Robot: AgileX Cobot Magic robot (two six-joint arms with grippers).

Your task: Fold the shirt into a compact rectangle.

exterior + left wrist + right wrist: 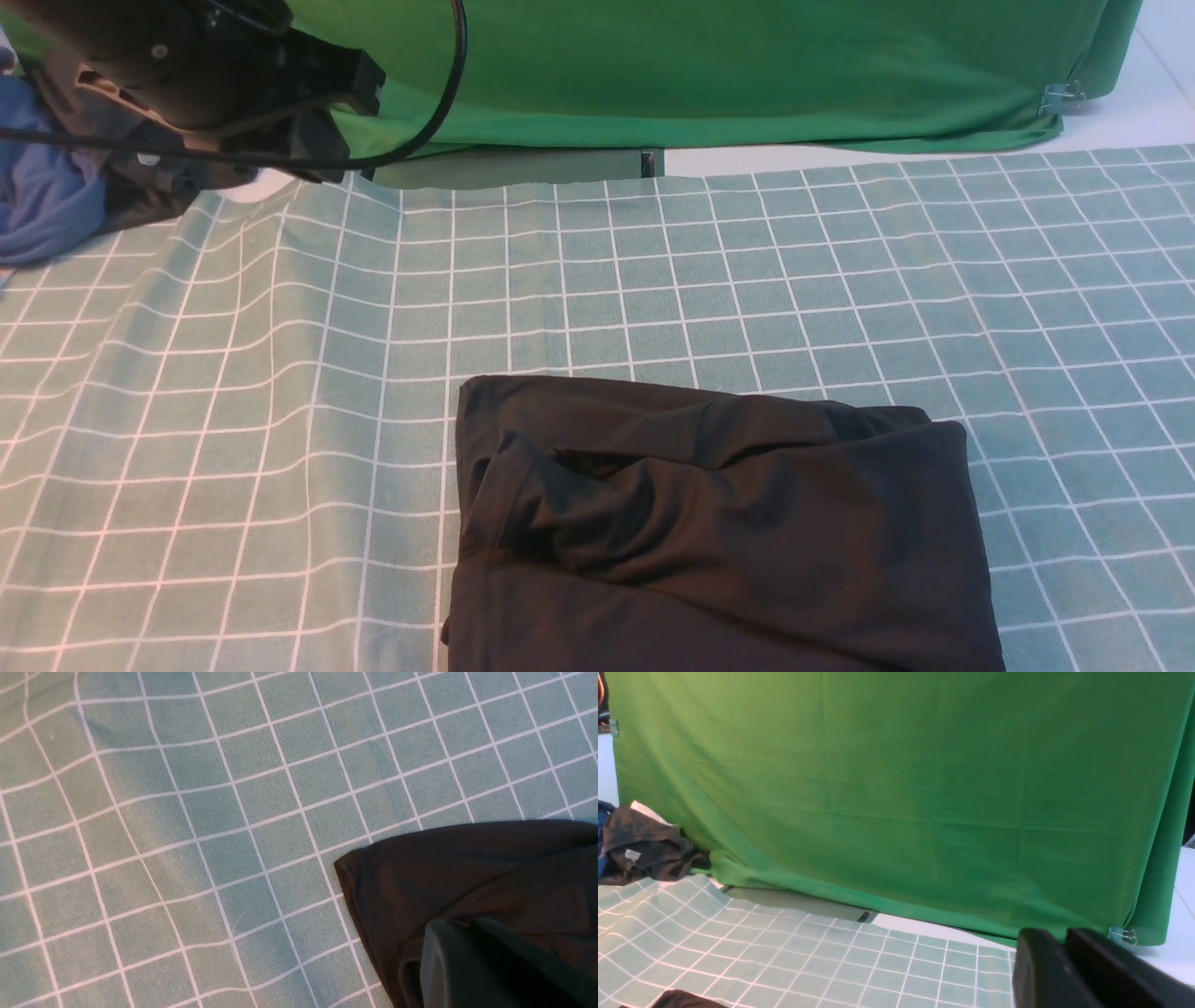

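The black shirt (719,523) lies folded into a rough rectangle on the checked tablecloth (280,373), at the near middle of the front view, with creases across its top layer. In the left wrist view one corner of the shirt (467,868) shows. My left gripper (467,924) hangs to the left of it, fingers together and empty. The left arm (187,84) is raised at the far left. My right gripper (1064,933) points at the green backdrop, its fingers nearly touching with nothing between them. An edge of the shirt (686,998) shows in that view.
A green backdrop cloth (700,75) hangs along the table's far edge, held by a metal clip (1064,98). A dark grey garment (644,849) with a white tag and a blue garment (37,187) are heaped at the far left corner.
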